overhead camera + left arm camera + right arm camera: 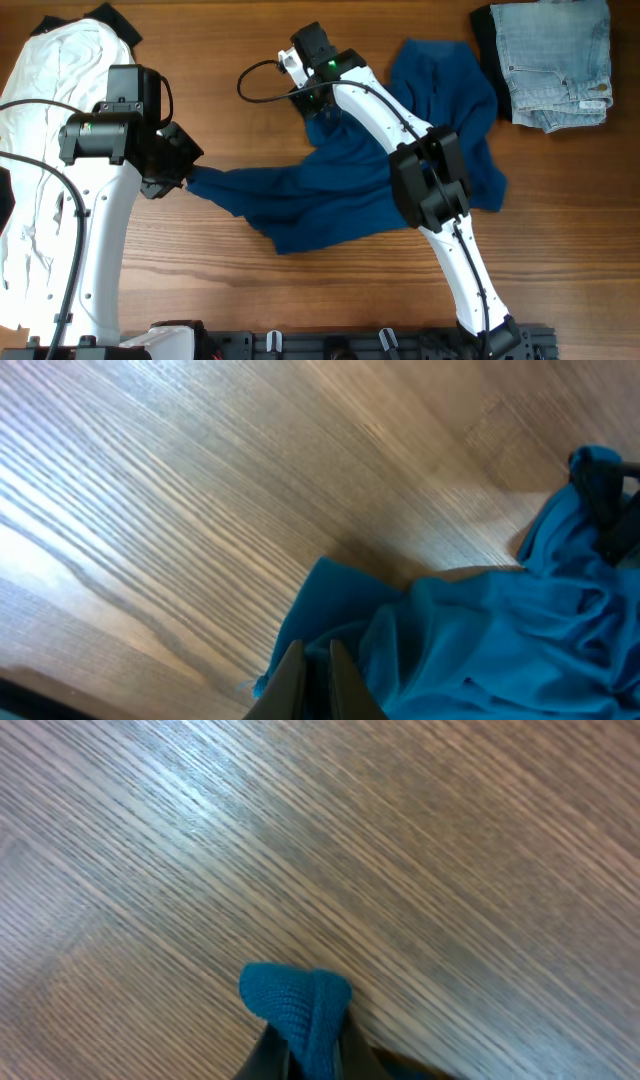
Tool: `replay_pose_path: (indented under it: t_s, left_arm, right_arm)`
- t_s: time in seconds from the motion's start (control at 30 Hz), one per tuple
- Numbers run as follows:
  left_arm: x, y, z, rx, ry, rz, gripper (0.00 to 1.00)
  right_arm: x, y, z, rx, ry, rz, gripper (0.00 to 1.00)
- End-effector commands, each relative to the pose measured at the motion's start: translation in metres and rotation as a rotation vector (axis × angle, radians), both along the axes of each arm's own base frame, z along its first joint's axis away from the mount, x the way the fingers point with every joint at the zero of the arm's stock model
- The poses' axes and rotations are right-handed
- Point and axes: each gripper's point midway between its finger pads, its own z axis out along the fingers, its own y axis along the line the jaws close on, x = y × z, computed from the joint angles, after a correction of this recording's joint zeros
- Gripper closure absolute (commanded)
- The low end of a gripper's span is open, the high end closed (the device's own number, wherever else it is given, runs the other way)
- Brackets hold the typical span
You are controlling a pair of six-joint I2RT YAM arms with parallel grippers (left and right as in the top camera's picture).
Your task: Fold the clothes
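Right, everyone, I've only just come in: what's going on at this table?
Two robot arms are handling a dark blue shirt lying rumpled in the middle of the table. The left gripper is shut on one edge of it, and the right gripper pinches another bit of the fabric. A white garment lies at the left, and jeans at the far right.

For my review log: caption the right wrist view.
Right gripper pinching a fold of the dark-blue shirt, wooden table behind.
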Motion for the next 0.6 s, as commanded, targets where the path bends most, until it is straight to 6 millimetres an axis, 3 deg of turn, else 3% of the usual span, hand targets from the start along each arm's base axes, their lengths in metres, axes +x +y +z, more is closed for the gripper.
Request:
replay_pose_path:
  t_s: [0.0, 0.1, 0.17, 0.23, 0.33, 0.43, 0.57]
  left_arm:
    - [0.008, 0.007, 0.001, 0.034, -0.035, 0.005, 0.96]
    - [0.036, 0.014, 0.012, 0.089, -0.155, -0.038, 0.96]
    - [0.052, 0.021, 0.025, 0.138, -0.232, -0.064, 0.96]
    - [0.071, 0.035, 0.050, 0.199, -0.328, -0.061, 0.96]
    - [0.088, 0.058, 0.093, 0.249, -0.454, 0.000, 0.96]
    - [0.094, 0.077, 0.133, 0.279, -0.550, 0.041, 0.96]
    - [0.097, 0.096, 0.178, 0.321, -0.658, 0.075, 0.96]
  right_arm:
    - [0.032, -0.013, 0.082, 0.053, -0.138, -0.067, 0.96]
    - [0.057, -0.035, 0.188, 0.157, -0.312, -0.137, 0.96]
    - [0.063, -0.056, 0.246, 0.204, -0.413, -0.172, 0.96]
    - [0.064, -0.088, 0.309, 0.252, -0.523, -0.224, 0.96]
    - [0.057, -0.142, 0.378, 0.283, -0.650, -0.300, 0.96]
    - [0.049, -0.182, 0.412, 0.285, -0.713, -0.358, 0.96]
    - [0.043, -0.215, 0.422, 0.279, -0.718, -0.422, 0.96]
